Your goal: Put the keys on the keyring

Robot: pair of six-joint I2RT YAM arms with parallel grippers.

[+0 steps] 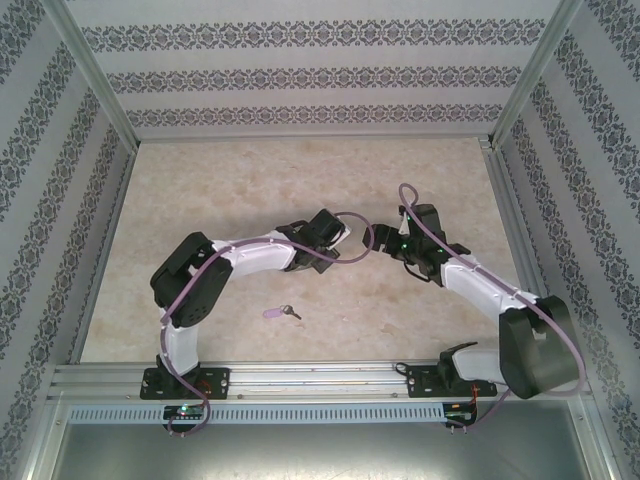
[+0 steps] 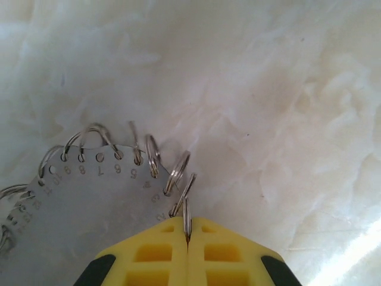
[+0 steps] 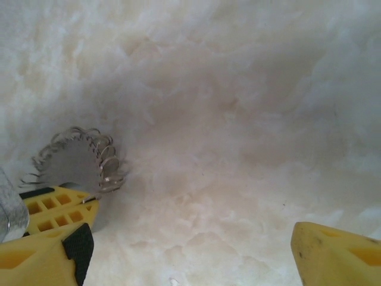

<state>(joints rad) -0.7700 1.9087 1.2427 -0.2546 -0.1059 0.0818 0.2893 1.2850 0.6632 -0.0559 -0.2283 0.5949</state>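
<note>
The keyring point(image 2: 77, 202) is a flat silvery plate with numbered holes and several small split rings along its edge. My left gripper point(image 2: 188, 229) is shut on one of those small rings, pinched edge-on between the yellow fingertips. In the top view the keyring point(image 1: 366, 240) sits mid-table under the left gripper point(image 1: 345, 240). The right gripper point(image 3: 190, 262) is open above bare table, and the keyring point(image 3: 77, 161) lies to its left. One key point(image 1: 280, 313), with a lilac head and a dark blade, lies on the table nearer the arm bases.
The tabletop point(image 1: 250, 180) is pale marbled and boxed in by patterned walls with metal rails. Purple cables loop over both arms. The left arm's yellow fingers point(image 3: 56, 211) appear beside the right gripper's own left finger point(image 3: 36, 259).
</note>
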